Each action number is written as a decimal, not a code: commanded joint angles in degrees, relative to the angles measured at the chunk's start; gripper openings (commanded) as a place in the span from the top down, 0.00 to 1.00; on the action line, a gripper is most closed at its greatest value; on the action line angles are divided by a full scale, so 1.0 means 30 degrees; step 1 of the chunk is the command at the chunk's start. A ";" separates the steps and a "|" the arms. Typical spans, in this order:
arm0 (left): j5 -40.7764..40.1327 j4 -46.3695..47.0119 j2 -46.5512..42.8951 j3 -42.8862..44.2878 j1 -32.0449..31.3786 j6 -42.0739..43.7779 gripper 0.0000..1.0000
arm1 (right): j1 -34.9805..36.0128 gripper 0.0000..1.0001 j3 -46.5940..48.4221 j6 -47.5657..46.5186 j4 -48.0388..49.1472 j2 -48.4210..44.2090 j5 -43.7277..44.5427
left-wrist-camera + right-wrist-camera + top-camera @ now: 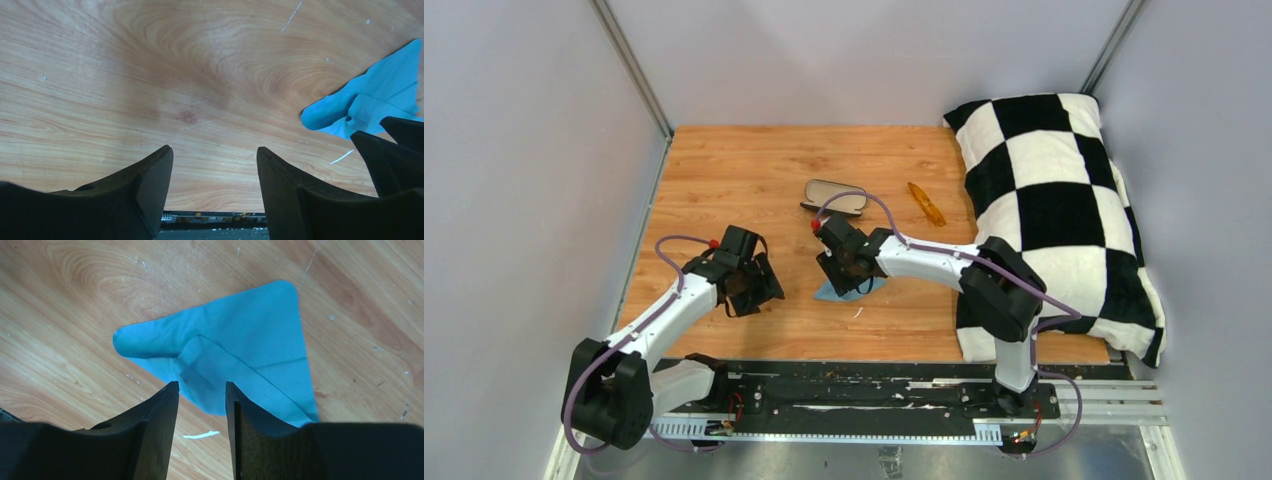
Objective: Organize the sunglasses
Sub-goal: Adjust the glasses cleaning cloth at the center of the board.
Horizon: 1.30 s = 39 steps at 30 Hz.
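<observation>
Black case (835, 196) open | amber sunglasses (926, 203) on table (754, 170), beside it

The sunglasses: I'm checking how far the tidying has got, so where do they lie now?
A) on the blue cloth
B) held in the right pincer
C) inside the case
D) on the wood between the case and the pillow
D: the sunglasses lie on the wooden table, between the case and the checkered pillow.
</observation>
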 commanded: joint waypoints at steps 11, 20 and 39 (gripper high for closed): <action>0.1155 0.1502 0.0239 -0.0787 0.0155 -0.0708 0.33 | 0.0414 0.68 0.2128 0.0180 -0.1220 0.2306 0.0793; 0.1407 0.1716 0.0783 -0.0509 0.0155 -0.0135 0.33 | 0.0405 1.00 0.0843 0.0237 -0.1881 0.0173 0.0943; 0.2972 0.3203 0.2126 -0.0452 0.0083 0.0952 0.30 | 0.1059 0.73 -0.8863 0.3239 -0.1624 -0.8301 0.2009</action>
